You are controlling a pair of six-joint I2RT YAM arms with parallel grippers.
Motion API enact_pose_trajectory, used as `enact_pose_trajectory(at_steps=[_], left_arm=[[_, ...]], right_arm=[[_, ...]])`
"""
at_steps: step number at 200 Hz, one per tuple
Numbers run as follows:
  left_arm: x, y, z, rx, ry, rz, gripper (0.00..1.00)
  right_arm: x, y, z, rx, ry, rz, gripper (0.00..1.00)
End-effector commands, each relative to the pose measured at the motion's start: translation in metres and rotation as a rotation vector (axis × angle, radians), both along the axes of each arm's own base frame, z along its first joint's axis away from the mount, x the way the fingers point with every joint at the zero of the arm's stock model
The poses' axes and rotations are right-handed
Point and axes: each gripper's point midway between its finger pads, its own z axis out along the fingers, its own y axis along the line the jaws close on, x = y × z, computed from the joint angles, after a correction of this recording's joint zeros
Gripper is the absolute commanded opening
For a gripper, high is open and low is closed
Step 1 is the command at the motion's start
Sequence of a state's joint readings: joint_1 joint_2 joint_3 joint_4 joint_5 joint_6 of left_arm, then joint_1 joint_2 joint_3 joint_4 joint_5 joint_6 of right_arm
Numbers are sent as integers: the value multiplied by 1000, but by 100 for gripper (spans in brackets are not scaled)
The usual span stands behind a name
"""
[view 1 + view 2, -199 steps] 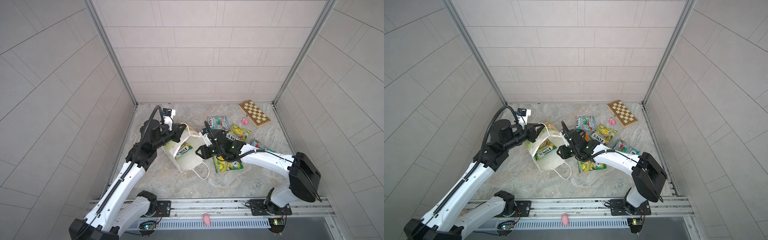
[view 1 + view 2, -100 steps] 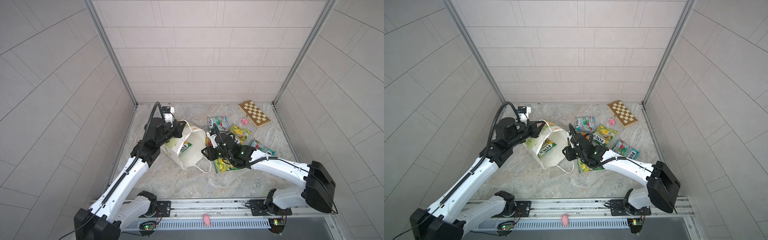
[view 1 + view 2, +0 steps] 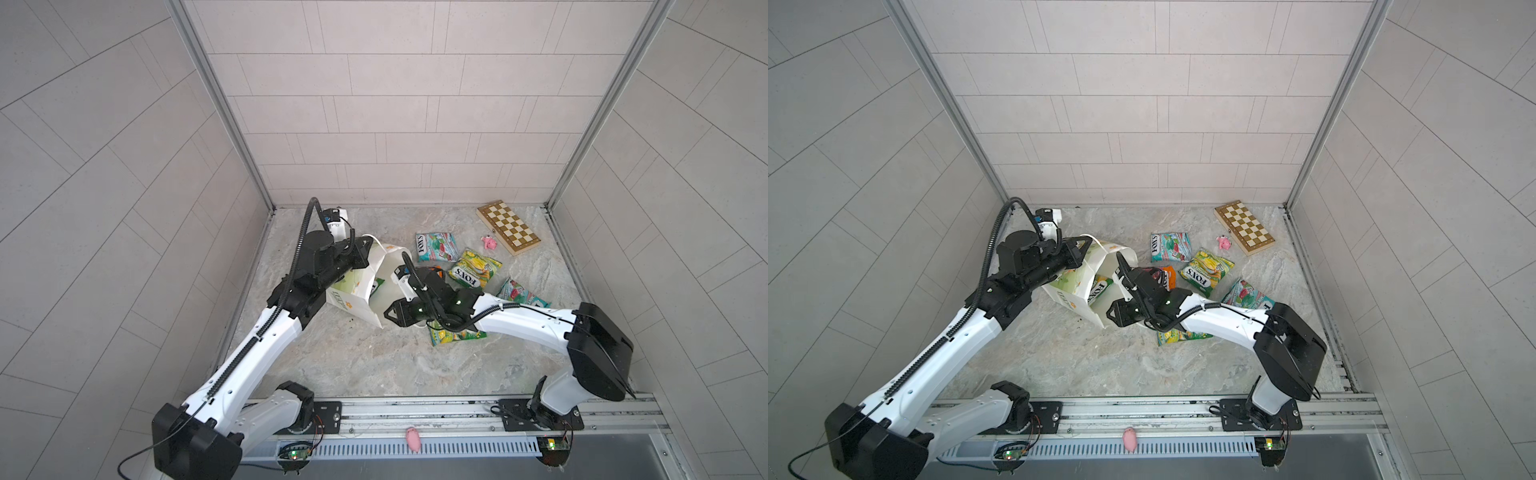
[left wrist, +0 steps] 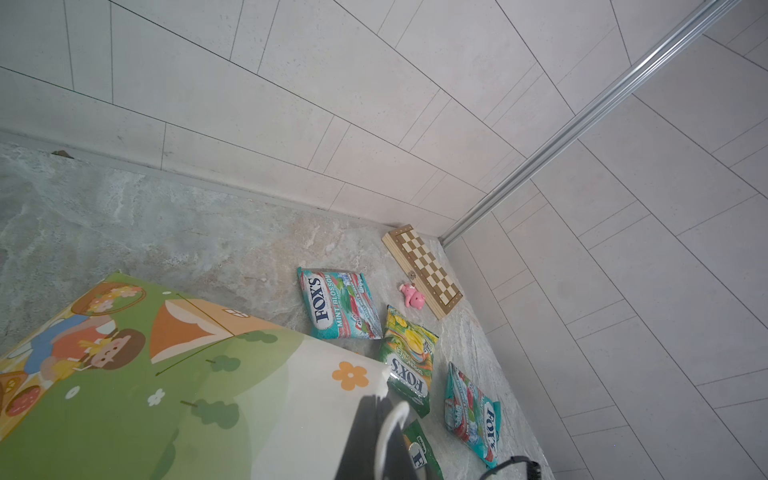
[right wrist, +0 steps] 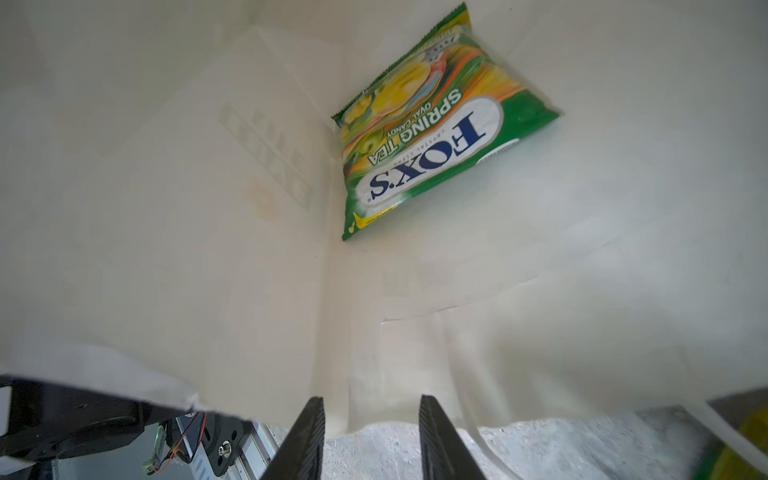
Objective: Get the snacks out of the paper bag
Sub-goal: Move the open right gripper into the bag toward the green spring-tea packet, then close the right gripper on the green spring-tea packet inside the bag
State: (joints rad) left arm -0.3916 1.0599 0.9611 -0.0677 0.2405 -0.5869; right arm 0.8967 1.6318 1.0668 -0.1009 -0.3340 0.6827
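Paper bag [image 3: 349, 299], rim clamped at twelve o'clock by left gripper [image 3: 360, 254] so it gapes, bares one snack [image 5: 432, 133] to part-open, empty right gripper [image 5: 370, 399] at five o'clock.

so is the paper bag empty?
No: the right wrist view looks into the paper bag and shows a yellow-green FOX'S packet lying inside it.
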Motion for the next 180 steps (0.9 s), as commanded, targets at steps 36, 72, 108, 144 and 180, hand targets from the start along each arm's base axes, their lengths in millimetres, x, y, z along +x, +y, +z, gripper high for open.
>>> enact_pose_trajectory(at_steps=[36,72,108,144,180], left_arm=[[-13,4,24,-33,-39,7,0],[-20,4,26,-84,-24,22,0],[-26,-3,33,-134,-32,22,0],[-29,-14,39,-147,-46,-1,0],[-29,-27,43,-152,-54,-29,0]], right_arm=[[36,16,-13,31,88,-115,38],[57,26,-28,29,148,-166,39],[72,32,-42,23,196,-235,43],[84,35,-50,39,242,-308,44],[94,37,-59,50,271,-370,46]])
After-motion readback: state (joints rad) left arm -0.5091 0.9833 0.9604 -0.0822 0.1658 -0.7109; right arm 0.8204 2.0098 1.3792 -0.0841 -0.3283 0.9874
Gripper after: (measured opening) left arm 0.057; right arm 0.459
